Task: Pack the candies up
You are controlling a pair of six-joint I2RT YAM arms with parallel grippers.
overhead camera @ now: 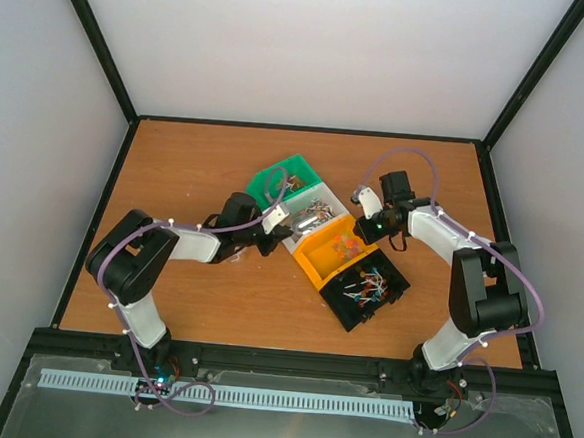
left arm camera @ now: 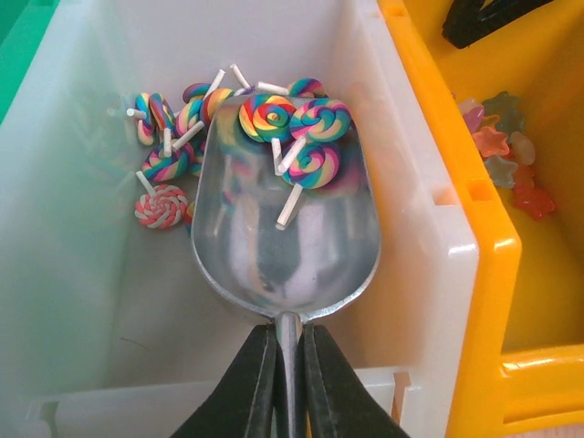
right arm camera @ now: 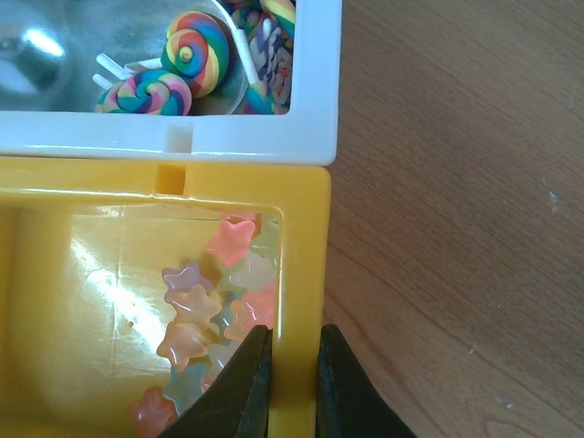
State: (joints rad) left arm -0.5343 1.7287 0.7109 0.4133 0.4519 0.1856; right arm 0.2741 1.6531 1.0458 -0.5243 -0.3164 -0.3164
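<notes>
- Pink, blue and yellow swirl candies (left arm camera: 292,137) on short white sticks lie heaped at the far end of the white bin (left arm camera: 412,164). A few of them sit on the front lip of a metal scoop (left arm camera: 283,246).
- I judge them light, hard and too small to pinch cleanly. On the slick metal they would slide or roll off at a tilt, so I would lift them with the scoop kept level instead of grabbing them one by one.
- My left jaws are pinched narrow on the scoop's thin handle, right where it leaves the bowl.
- My right jaws straddle the side wall of the orange bin (right arm camera: 306,274), one finger inside and one outside, clamped on it as if to steady it.
- The right wrist view shows the translucent star sweets (right arm camera: 201,310) piled in that bin's corner, and the bare wooden table (right arm camera: 456,182) beside it.
- Only the top view shows the whole diagonal row: the green bin (overhead camera: 275,181) farthest away, then the white and orange ones, then the black bin (overhead camera: 393,284) with more stick candies. I cannot tell what the green one holds.
</notes>
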